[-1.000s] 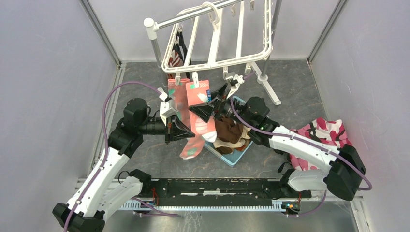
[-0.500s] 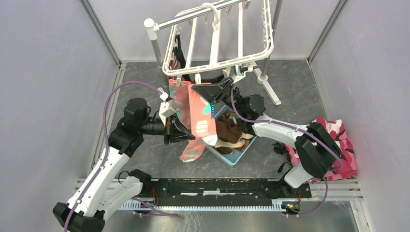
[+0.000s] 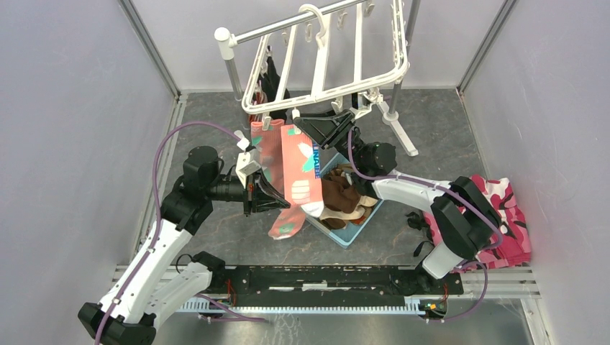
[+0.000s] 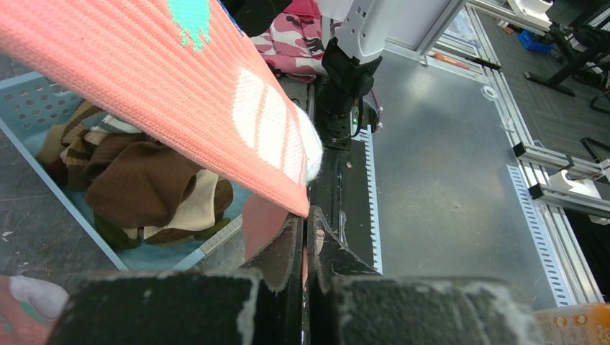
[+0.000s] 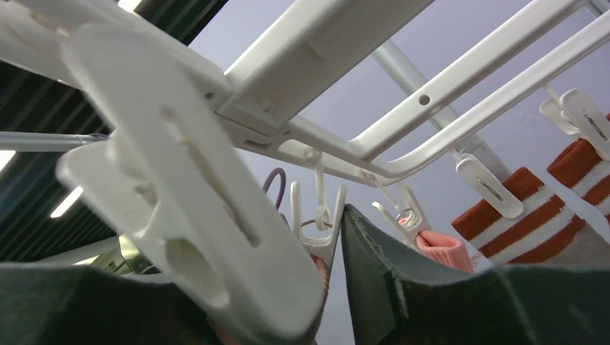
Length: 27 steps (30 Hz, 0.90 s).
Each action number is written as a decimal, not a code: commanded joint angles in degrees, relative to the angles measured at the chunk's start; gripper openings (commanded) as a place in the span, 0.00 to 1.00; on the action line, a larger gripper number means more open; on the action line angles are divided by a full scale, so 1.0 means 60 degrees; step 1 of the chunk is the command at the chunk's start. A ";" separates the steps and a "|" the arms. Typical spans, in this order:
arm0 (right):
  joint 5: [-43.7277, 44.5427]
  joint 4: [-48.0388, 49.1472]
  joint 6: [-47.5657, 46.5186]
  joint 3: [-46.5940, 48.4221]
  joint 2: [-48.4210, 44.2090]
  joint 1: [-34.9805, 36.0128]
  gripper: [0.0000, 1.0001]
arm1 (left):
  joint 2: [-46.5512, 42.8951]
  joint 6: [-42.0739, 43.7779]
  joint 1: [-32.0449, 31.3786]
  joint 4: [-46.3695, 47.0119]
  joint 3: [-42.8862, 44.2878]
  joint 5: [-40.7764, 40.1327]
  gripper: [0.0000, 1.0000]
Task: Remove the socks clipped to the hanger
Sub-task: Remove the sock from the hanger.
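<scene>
- The left claw (image 3: pixel 283 200) sits at centre-left of the overhead view, clenched on the lower part of a coral pink sock (image 3: pixel 298 169).
- In the left wrist view the left claw (image 4: pixel 308 224) has its jaws pressed together at bottom centre, with a thin edge of pink fabric caught between them.
- In the same view the coral pink sock (image 4: pixel 180 93) runs as a taut band from the upper left down to the claw, with white bars near its end.
- The top of this sock hangs at the front edge of the hanger (image 3: pixel 327 90), a white barred frame that tilts across the upper middle of the overhead view.
- The right claw (image 3: pixel 324 128) is raised just under that front edge, beside the top of the sock.
- From the right wrist view the right claw (image 5: pixel 332 277) has its jaws apart at the bottom of the frame.
- A small hanging clip (image 5: pixel 316 230) and a bit of pink fabric show in the gap, but I cannot tell whether the pads touch them.
- A larger clip (image 5: pixel 187 194) fills the left of that frame, in front of one finger.
- At the right of it, red-and-white banded socks (image 5: pixel 518 205) hang from clips on the hanger (image 5: pixel 431 93).
- Brown socks (image 3: pixel 342 198) lie heaped in the light blue basket (image 3: pixel 351 235) below centre, right of the coral one.
</scene>
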 commanded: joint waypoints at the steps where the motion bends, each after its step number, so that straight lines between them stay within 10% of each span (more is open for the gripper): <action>1: 0.0202 0.0903 0.0456 0.0448 0.0153 -0.0056 0.48 | -0.0133 -0.0259 -0.0016 0.0225 0.0315 -0.0035 0.02; 14: 0.0354 0.0265 0.0454 0.0885 0.0204 -0.0075 0.39 | -0.0194 -0.0222 -0.0010 0.0224 0.0132 -0.0221 0.02; 21: 0.0357 0.0188 0.0509 0.0812 0.0220 -0.0081 0.02 | -0.0195 -0.0144 -0.0018 0.0225 0.0070 -0.0339 0.02; 27: 0.0104 -0.0145 0.0357 0.0644 0.0052 -0.0179 0.00 | -0.0200 -0.0015 -0.0009 0.0122 -0.0034 -0.0397 0.02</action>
